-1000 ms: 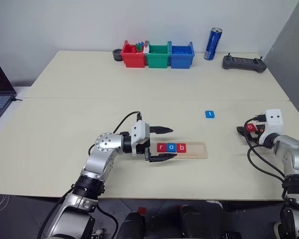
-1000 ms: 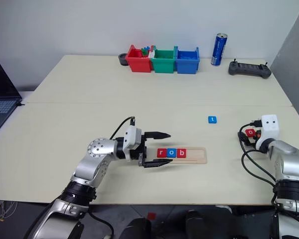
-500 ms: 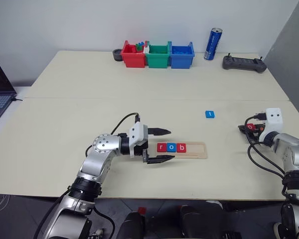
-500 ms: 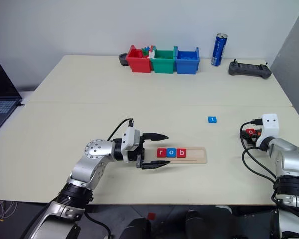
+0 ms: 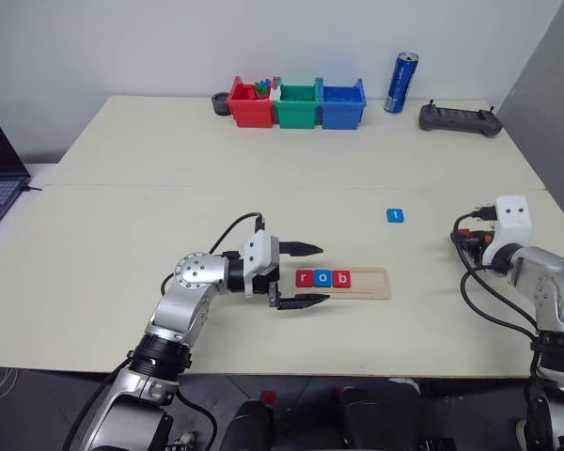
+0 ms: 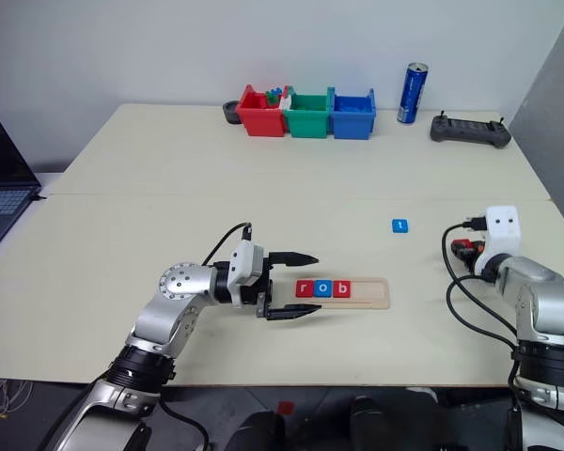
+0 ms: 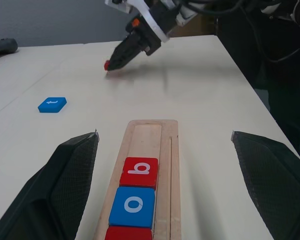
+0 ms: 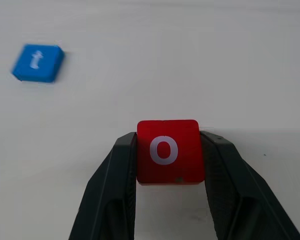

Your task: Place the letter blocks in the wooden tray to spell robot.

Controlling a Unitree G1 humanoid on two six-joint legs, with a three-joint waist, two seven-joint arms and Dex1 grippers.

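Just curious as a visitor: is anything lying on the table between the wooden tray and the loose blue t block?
No. In the left eye view, only bare tabletop lies between the wooden tray and the blue t block.

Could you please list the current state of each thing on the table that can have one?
Tray: flat on the table, holding r, o, b at its left end, right part unfilled.
Red o block: clamped between the right gripper's fingers.
Blue t block: loose on the table, letter up.
Left gripper: open, level, at the tray's left end, holding nothing.
Can: upright.
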